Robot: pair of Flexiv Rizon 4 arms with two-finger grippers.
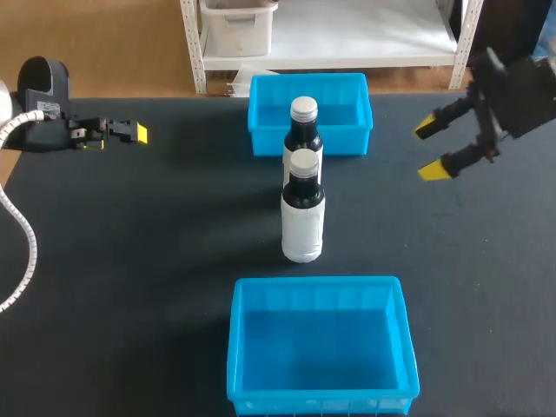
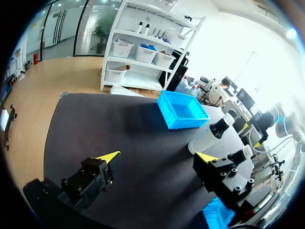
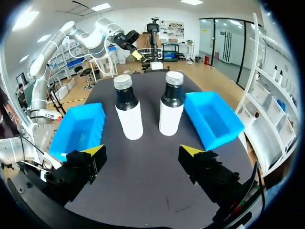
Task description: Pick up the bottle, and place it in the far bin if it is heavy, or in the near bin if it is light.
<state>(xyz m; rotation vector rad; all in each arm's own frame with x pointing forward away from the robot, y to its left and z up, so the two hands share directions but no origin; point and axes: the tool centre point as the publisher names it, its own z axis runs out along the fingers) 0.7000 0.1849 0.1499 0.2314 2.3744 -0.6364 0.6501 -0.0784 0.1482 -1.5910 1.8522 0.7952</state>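
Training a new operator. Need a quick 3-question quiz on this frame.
1. True or false: the far bin and near bin are both empty.
2. Where do the near bottle and far bottle stand? A) in the far bin B) on the table, between the bins C) one in each gripper
3. Fill in: the left gripper and right gripper are both ____.
Key: 1 true; 2 B; 3 open.
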